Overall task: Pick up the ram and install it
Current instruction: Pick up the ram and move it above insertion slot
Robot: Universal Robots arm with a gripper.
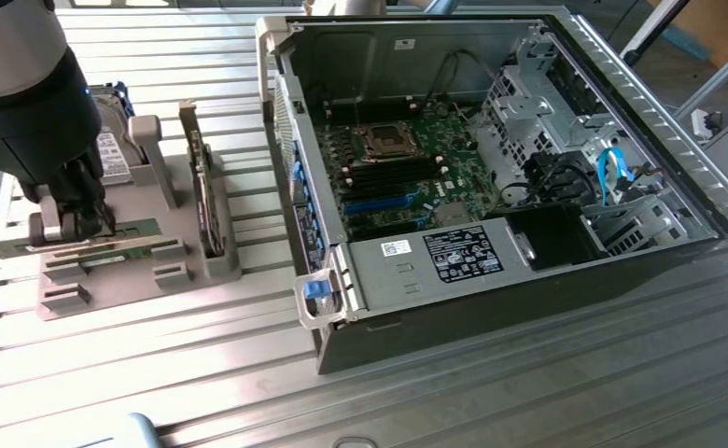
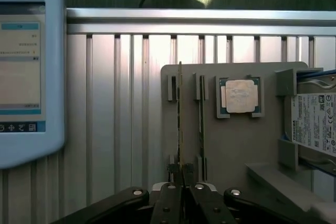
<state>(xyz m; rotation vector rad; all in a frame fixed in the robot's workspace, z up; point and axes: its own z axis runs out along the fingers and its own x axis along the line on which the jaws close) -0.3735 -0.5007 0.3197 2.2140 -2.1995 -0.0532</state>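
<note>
- Green ram (image 2: 180, 103): thin circuit-board stick standing on edge in a slot of the grey holder (image 2: 236, 150), on the side away from the processor chip (image 2: 240, 95).
- Gripper (image 2: 180, 170): black fingers closed on the ram near its middle, pinching its thin edge between them. The arm hangs over the holder at the exterior view's left.
- Second stick (image 2: 200, 114): same kind, parallel and just beside the ram, between it and the processor chip.
- Processor chip: lies flat in a square recess of the holder.
- Hard drive (image 2: 315, 121): silver with a white label, at the holder's far side from the ram.
- Expansion card (image 1: 203, 201): upright on the holder's edge nearest the computer case (image 1: 588, 280).
- Computer case: open, motherboard (image 1: 389, 168) exposed, well apart from the holder at the exterior view's right.
- Table (image 2: 121, 103): ribbed aluminium, bearing everything.
- Tablet (image 2: 26, 77): pale blue frame, lying beside the holder.
</note>
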